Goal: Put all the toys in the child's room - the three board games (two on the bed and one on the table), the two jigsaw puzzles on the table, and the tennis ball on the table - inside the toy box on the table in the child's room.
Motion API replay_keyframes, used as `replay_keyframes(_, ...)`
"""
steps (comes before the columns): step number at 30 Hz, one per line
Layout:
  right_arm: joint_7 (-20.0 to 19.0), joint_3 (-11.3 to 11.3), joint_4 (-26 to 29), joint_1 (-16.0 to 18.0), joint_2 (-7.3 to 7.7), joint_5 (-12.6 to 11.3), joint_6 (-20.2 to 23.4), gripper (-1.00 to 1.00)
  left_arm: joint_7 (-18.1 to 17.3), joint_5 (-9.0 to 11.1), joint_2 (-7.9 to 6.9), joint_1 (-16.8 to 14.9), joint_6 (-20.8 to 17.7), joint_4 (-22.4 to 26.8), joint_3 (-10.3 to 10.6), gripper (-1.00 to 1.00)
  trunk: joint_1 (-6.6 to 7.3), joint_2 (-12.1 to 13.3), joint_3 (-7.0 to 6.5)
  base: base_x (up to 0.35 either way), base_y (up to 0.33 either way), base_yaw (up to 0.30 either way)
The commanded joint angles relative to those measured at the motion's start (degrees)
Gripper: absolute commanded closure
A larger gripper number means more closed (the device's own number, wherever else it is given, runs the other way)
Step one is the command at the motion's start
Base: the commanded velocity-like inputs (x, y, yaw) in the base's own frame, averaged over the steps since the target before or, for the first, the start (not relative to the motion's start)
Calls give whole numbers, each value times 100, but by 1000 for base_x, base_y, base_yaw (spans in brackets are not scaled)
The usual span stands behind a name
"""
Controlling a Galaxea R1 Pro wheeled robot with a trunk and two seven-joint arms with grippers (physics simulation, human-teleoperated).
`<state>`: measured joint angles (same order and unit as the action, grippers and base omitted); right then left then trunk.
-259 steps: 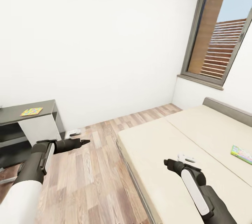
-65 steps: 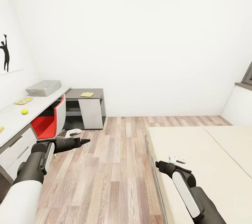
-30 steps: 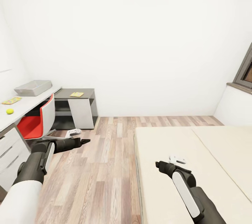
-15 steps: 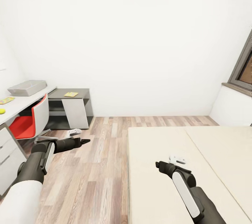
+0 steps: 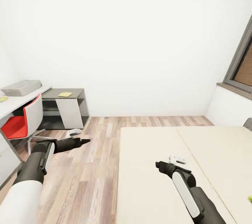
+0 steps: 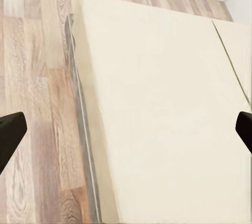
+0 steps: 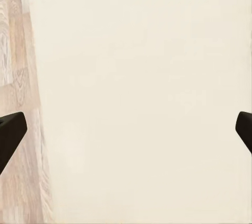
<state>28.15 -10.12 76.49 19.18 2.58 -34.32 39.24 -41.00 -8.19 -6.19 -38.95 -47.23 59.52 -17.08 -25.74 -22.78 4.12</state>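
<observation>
Wood-plank floor (image 5: 98, 168) between bed (image 5: 154, 189) and table (image 5: 10, 103) — red chair (image 5: 21, 122) tucked under.

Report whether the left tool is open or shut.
Open. In the left wrist view the left tool has its two dark fingertips at opposite edges, nothing between them, above the bed.

Grey toy box (image 5: 21, 87) atop white table (image 5: 14, 102) far left; plain beige bed (image 5: 168, 168) right.
</observation>
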Motion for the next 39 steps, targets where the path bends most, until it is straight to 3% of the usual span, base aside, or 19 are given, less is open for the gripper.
replay_keyframes(1, 59, -16, 6, 7, 7, -58, 5, -100, -57, -60, 4, -7, -23, 7, -15, -100, -4, -14, 14, 0, -294, 0)
replay_keyframes(39, 59, -16, 6, 7, 5, -58, 5, -100, -59, -60, 10, -7, -23, 7, -11, -100, -4, -14, 14, 0, -294, 0)
